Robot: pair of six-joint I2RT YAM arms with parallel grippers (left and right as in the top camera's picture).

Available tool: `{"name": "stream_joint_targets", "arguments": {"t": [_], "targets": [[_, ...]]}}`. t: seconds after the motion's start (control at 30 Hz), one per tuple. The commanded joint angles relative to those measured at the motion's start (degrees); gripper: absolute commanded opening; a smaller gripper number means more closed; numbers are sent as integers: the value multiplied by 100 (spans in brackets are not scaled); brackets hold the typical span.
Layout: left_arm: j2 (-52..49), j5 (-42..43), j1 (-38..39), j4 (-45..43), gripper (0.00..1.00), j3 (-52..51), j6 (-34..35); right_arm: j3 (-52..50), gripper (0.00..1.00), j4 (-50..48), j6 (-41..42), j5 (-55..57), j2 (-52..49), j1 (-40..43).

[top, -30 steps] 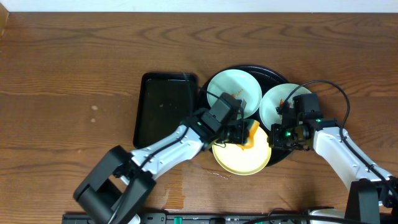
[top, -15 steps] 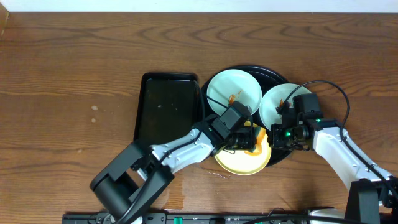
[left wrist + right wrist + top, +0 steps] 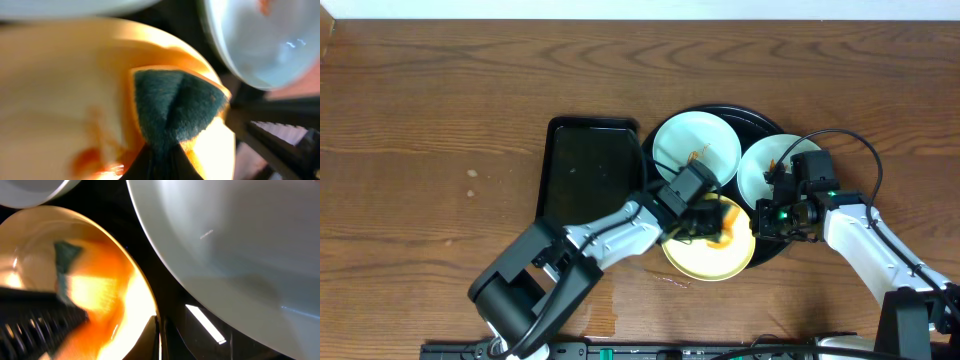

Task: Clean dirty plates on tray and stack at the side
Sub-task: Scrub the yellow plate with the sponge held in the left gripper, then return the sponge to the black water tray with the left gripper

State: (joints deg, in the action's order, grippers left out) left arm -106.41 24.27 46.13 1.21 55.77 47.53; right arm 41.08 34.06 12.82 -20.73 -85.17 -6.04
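Wooden table [image 3: 440, 120], left hand [image 3: 710, 216] gripping sponge [image 3: 723, 218] now nearer yellow plate [image 3: 705, 260] centre, right hand [image 3: 760, 222] clamping rim.

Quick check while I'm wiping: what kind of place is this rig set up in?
Probably a lab-style tabletop mock-up, not a real kitchen: a wooden table, plates on a round black tray, a sponge for wiping, no sink in view.

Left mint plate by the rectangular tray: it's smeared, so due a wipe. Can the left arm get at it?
Probably yes: the left end effector, holding the sponge on the yellow plate, is right beside the mint plate, with nothing between.
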Motion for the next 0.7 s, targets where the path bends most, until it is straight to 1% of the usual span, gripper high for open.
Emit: {"name": "stream_joint_targets", "arguments": {"t": [0.0,0.2,0.33,0.43,0.5,0.6,0.67], "targets": [[-140,-732,-393,455,7,20,-302,-37,1,0,0,-9,-35,-42],[46,-636,-737,741,7,22,-824,-37,1,2,-2,-7,-35,-42],[601,-710,-798,957,7,26,-1121,-37,1,2,-2,-7,-35,-44],[1121,-811,-798,1082,8,26,-1526,-37,1,-4,-2,-4,-35,-42],[1429,-1132,-798,1263,8,26,-1652,-37,1,-4,-2,-4,-35,-42],[1788,-1897,-800,1604,7,24,-1794,-37,3,0,-2,-9,-35,-44],[1941,-2339,-831,1801,8,24,-1884,-37,8,46,-2,-9,-35,-42]]}}
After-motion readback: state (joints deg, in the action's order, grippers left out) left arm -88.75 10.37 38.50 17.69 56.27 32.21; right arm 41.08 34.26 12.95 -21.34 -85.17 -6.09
